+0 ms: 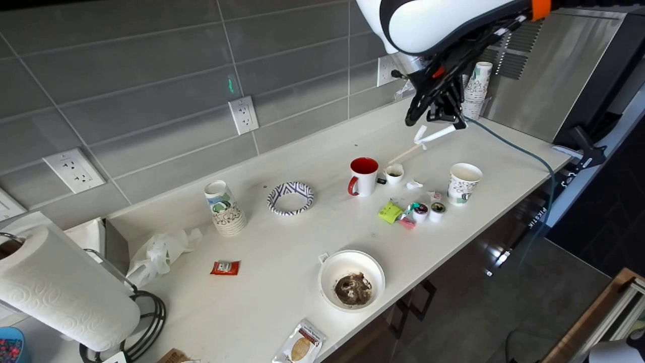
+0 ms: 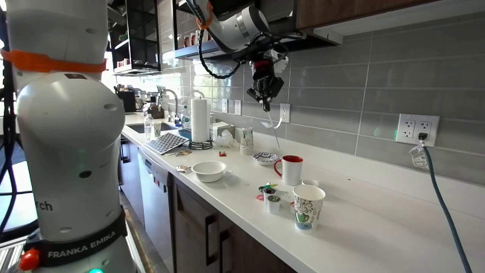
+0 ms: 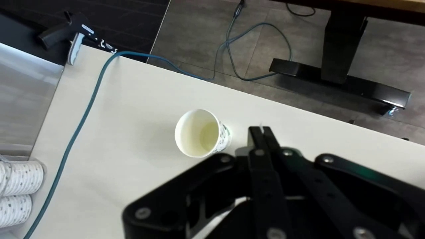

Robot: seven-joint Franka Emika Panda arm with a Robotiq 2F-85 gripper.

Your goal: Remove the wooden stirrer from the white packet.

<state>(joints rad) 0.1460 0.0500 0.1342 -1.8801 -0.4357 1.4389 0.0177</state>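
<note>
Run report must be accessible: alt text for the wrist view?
Shut black gripper pinching the white packet, just a sliver showing, over a pale counter. Left of the packet in the picture, a paper cup; farther left, a teal cable, then stacked cups.

Stirrer: extended from packet, above counter
Mug: placed between dish and small cup
Paper cup: set right of tubs, in both exterior views
Bowl: set near counter's edge
</note>
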